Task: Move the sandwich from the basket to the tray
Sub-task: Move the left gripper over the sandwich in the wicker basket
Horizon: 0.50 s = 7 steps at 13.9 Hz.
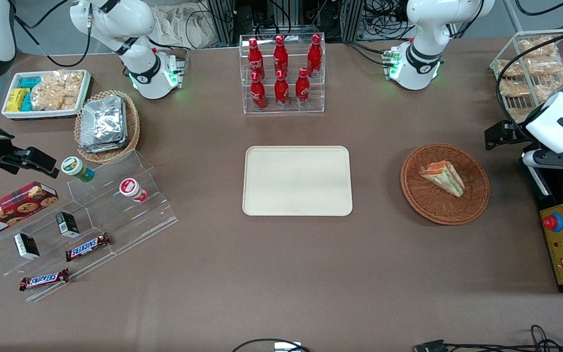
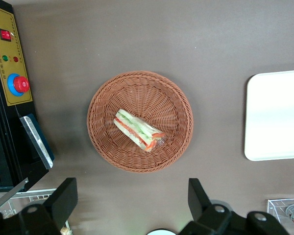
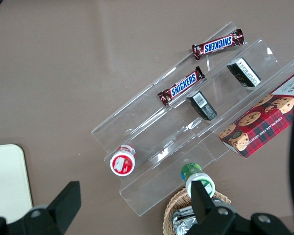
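The sandwich (image 1: 442,178) (image 2: 137,129), a pale wedge with orange-red and green layers, lies on its side in the round reddish-brown wicker basket (image 1: 411,193) (image 2: 104,100). The cream-beige tray (image 1: 297,181) (image 2: 277,115) sits bare at the table's middle, a short gap from the basket. My gripper (image 1: 496,136) (image 2: 131,188) hangs above the table, just off the basket's rim toward the working arm's end. It is open, its fingers (image 2: 64,193) spread wide with nothing between them.
A black control box with a red button (image 1: 560,249) (image 2: 12,68) lies close beside the gripper. A wire rack of snacks (image 1: 530,68) stands farther back. A clear rack of red bottles (image 1: 281,73) stands farther from the camera than the tray.
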Available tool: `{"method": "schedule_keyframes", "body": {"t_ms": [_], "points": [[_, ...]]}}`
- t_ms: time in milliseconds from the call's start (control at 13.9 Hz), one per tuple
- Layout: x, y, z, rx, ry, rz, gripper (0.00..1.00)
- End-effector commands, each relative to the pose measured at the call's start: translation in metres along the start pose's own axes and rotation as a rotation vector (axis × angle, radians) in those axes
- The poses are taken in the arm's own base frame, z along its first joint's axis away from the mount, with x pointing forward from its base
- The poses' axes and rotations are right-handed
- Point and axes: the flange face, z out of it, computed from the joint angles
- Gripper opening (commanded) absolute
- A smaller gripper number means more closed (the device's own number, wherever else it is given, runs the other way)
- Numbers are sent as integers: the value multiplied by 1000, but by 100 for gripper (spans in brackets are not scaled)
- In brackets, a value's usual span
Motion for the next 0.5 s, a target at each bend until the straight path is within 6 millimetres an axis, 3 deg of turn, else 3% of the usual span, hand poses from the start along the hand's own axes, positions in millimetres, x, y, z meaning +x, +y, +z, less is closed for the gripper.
{"method": "schedule_keyframes", "body": {"t_ms": [0, 144, 432], "points": [[-4, 1, -5, -40, -10, 11, 100], [1, 0, -12, -45, -11, 8, 100], [4, -2, 19, -29, -85, -104, 100]]}}
